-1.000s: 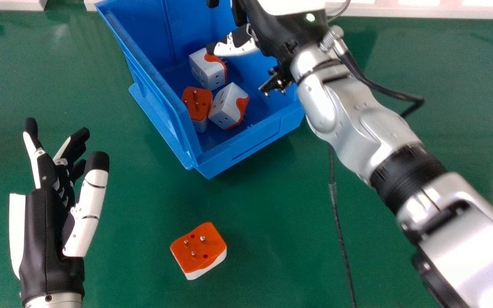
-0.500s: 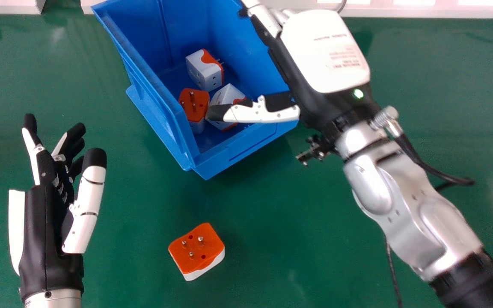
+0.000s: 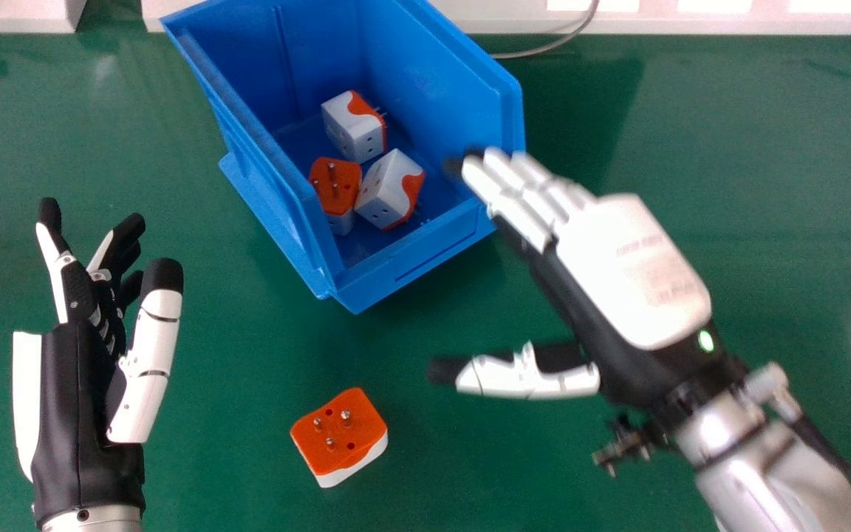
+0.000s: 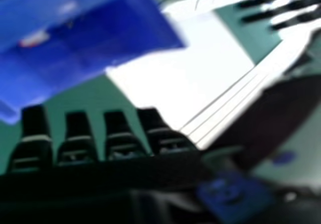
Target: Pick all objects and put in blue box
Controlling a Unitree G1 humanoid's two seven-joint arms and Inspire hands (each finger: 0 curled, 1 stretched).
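- Three plug adapters are lying inside the blue box near the worktop's far edge in the head view.
- One loose adapter is resting prongs up, farther from that edge.
- The left hand is holding nothing, its fingers relaxed.
- The right hand is hovering near the box's near right corner, fingers outstretched.
- Right hand view: straight fingers are gripping nothing.
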